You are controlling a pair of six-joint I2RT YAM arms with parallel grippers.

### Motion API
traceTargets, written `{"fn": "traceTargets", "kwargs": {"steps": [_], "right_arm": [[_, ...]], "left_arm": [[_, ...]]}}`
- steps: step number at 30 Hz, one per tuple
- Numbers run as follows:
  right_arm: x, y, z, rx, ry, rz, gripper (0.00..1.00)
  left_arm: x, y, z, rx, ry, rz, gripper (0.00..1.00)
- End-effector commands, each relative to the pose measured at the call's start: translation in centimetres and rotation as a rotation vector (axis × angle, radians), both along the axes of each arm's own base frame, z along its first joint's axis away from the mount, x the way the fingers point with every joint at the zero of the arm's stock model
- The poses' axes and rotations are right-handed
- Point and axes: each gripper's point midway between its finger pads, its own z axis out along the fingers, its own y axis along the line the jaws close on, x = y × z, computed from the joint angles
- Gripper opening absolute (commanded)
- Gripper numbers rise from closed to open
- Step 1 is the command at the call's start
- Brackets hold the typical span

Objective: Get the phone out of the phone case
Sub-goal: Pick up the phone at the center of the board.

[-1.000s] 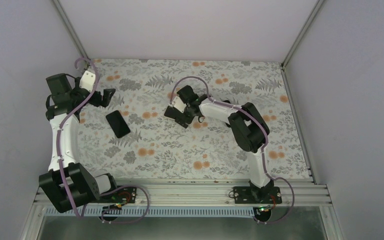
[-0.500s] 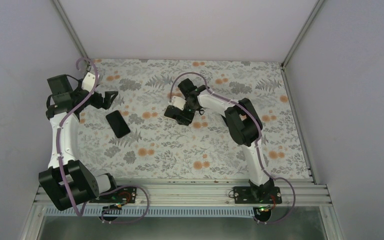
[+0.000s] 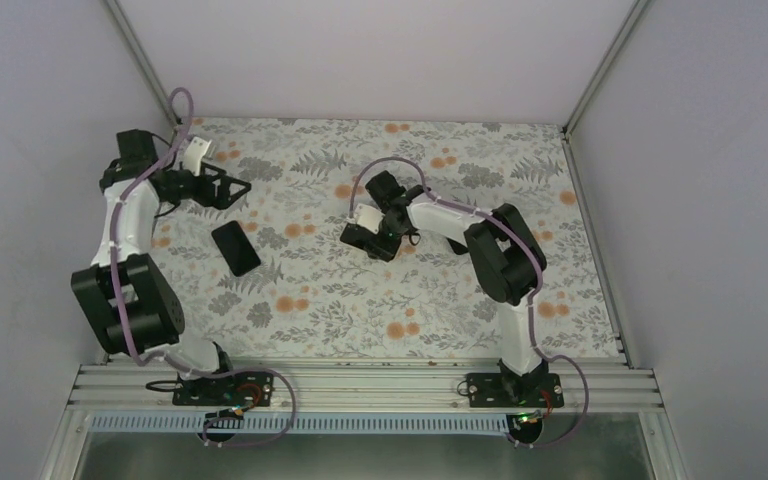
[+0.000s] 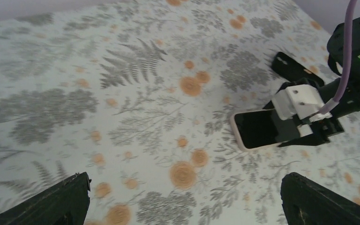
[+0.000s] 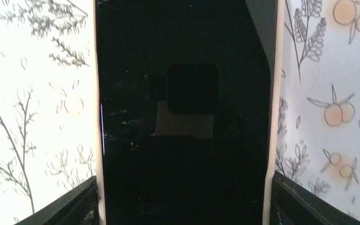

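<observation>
Overhead only, phone case (image 3: 235, 248), close-up, phone (image 5: 183, 117)

We are looking at a counter (image 3: 360, 300) showing a pale ground printed with grey ferns and orange blossoms. The phone (image 4: 255, 129) is showing a glossy black screen inside a white rim, while the phone case (image 3: 235, 248) is showing pinkish white. The left arm (image 3: 118, 225) and the right arm (image 3: 440, 213) are wearing white shells with black joints, each trailing a purple cable (image 4: 350, 28), and the walls (image 3: 360, 50) are reading pale lilac-grey
</observation>
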Motion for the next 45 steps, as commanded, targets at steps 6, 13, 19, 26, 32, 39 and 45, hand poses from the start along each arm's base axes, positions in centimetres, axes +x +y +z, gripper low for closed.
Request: {"fn": "traceTargets", "kwargs": {"steps": [6, 13, 19, 26, 32, 39, 45], "right_arm": [[0.2, 3.4, 10.2, 0.079, -0.218, 0.006, 0.53], [0.7, 6.3, 15.9, 0.153, -0.326, 0.030, 0.53], [1.1, 9.0, 16.9, 0.159, -0.370, 0.063, 0.53], [2.2, 11.1, 18.3, 0.199, -0.411, 0.064, 0.54], [2.1, 11.8, 18.2, 0.205, -0.396, 0.076, 0.54], [0.6, 11.4, 17.5, 0.203, -0.347, 0.115, 0.73], [-2.5, 7.7, 16.1, 0.160, -0.149, 0.190, 1.00]], "left_arm": [[-0.1, -9.5, -4.6, -0.085, 0.375, -0.234, 1.00], [1.3, -12.5, -7.2, -0.188, 0.563, -0.310, 0.99], [0.9, -14.4, -6.2, -0.313, 0.626, -0.366, 0.97], [-0.3, -15.4, -5.2, -0.406, 0.656, -0.397, 0.89], [-0.7, -16.3, -4.2, -0.448, 0.636, -0.426, 0.56], [-1.0, -16.9, -1.5, -0.489, 0.561, -0.467, 0.16], [-2.8, -17.1, 1.2, -0.335, 0.345, -0.560, 0.02]]}}
